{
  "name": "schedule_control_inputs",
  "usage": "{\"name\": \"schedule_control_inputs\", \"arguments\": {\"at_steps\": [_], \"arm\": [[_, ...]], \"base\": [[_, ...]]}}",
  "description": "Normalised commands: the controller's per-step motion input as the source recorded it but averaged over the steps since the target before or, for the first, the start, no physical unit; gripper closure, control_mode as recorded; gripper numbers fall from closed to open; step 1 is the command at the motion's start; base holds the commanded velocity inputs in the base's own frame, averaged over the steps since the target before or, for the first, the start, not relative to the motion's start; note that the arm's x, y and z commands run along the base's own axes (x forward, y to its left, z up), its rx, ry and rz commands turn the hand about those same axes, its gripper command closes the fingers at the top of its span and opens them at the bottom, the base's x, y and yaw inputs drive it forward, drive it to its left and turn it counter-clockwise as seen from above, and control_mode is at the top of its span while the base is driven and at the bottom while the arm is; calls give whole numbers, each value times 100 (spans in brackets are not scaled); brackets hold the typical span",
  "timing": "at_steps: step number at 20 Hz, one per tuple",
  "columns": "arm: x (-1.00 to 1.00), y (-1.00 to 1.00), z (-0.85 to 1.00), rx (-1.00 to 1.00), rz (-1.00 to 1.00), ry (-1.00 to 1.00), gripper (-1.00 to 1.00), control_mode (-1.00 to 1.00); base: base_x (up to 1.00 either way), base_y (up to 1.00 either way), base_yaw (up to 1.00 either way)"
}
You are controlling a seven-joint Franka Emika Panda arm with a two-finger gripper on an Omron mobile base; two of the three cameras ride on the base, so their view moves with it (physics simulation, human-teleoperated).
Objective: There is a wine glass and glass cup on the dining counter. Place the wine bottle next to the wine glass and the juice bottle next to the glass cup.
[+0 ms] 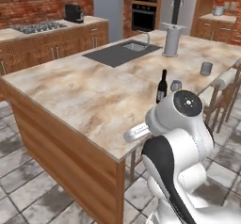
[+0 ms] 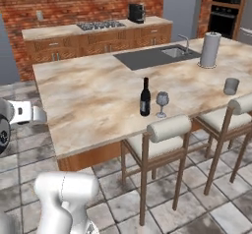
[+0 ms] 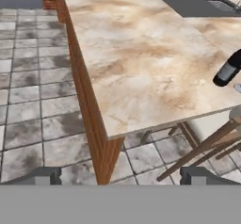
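Wine bottle (image 2: 144, 97) beside wine glass (image 2: 162, 102)

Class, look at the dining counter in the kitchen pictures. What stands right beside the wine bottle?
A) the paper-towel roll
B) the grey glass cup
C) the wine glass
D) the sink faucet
C: in the right base view the wine glass stands just to the right of the wine bottle near the counter's front edge, while the glass cup sits far off along that edge.
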Motion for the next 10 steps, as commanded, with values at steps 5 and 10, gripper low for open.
{"name": "schedule_control_inputs", "arguments": {"at_steps": [5, 10], "arm": [[0, 0, 0, 0, 0, 0, -100, 100], [0, 0, 0, 0, 0, 0, -100, 100]], "base": [[-10, 30, 86], [-9, 18, 99]]}}
